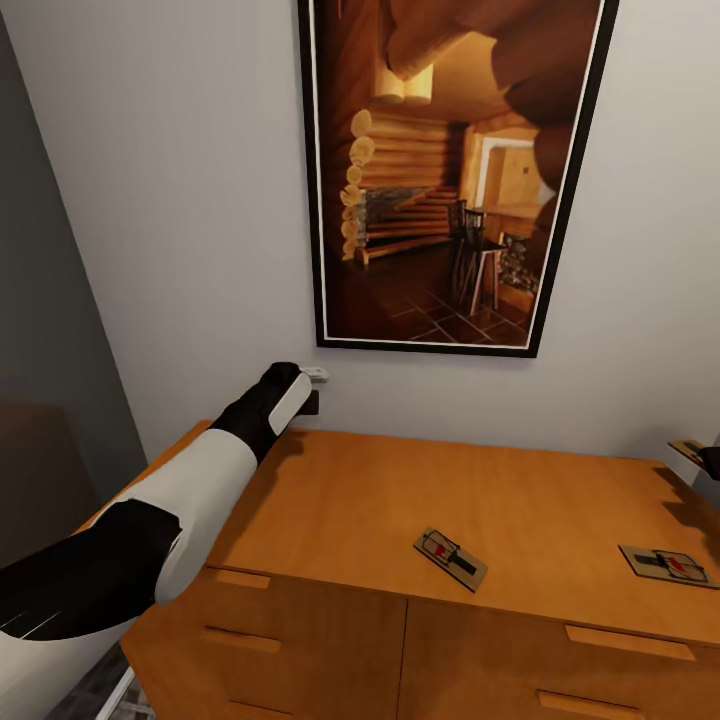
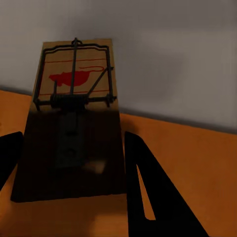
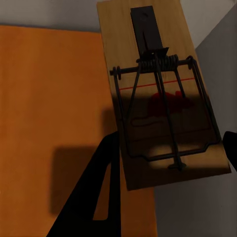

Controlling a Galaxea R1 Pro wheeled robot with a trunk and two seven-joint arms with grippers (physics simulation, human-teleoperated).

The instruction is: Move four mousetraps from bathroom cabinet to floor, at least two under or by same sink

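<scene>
Head view: the low orange-brown wooden cabinet (image 1: 380,500) stands against a pale wall, below a black-framed picture of a log interior (image 1: 450,170). Two small flat tan wooden mousetraps with dark wire and a red mark lie flat on its top. The centre mousetrap (image 1: 451,558) lies near the front edge, its long axis diagonal, running from rear-left to front-right. The right-hand mousetrap (image 1: 667,566) lies well apart from it, close to the picture's right edge, its long axis roughly parallel to the cabinet front. The white-and-black left arm reaches over the cabinet's rear left corner; the left gripper (image 1: 310,385) is at the wall there, and whether it grips anything cannot be told here. Drawer fronts with bar handles (image 1: 610,642) show below the top.

Left wrist view: a third mousetrap (image 2: 74,123) sits between the two dark fingers (image 2: 148,187) of the left gripper, above the orange cabinet top. Its long axis runs along the fingers, with the wire bail and red mark at the far end, toward the wall. The fingers stand on either side of the board, closed onto it.

Right wrist view: a fourth mousetrap (image 3: 160,94) lies between the right gripper's dark fingers (image 3: 96,197), long axis along them, dark metal tab at the far end, bail nearer the camera. The fingers flank the board at its near end and appear to clamp it, over the cabinet's edge beside a grey wall.
</scene>
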